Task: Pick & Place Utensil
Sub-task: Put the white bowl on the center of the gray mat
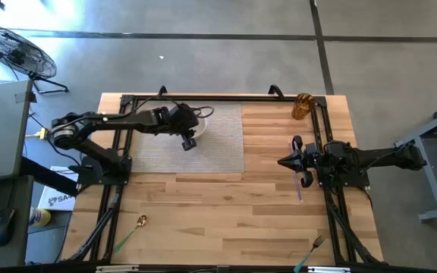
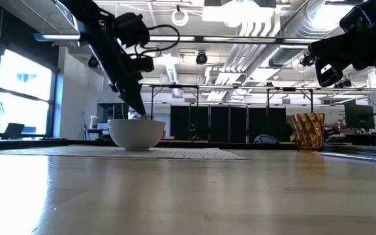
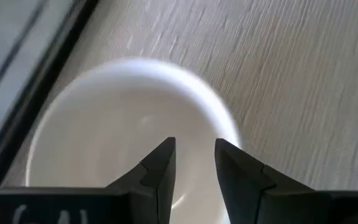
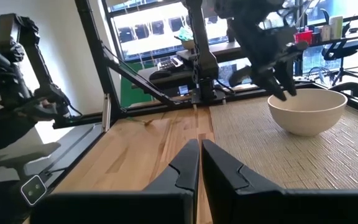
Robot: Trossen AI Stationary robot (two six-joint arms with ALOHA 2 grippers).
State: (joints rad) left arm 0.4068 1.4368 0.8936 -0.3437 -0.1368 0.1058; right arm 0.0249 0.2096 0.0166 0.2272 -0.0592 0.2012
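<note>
Wood table (image 1: 203,212) has a grey mat (image 1: 218,144), amber cup (image 1: 302,106), spoon (image 1: 131,230), and maybe a fork (image 1: 309,252).

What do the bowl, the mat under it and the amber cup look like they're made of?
Bowl: likely glazed ceramic, smooth, white, slightly glossy. Mat: seemingly woven fibre, fine grey-beige weave, matte. Amber cup: translucent, faceted, so glass or plastic; cannot tell which.

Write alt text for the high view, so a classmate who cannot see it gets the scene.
Seen from above, the left gripper hovers over a white bowl on a grey placemat, while the right gripper waits at the wooden table's right side. A spoon and a fork lie near the front edge.
</note>
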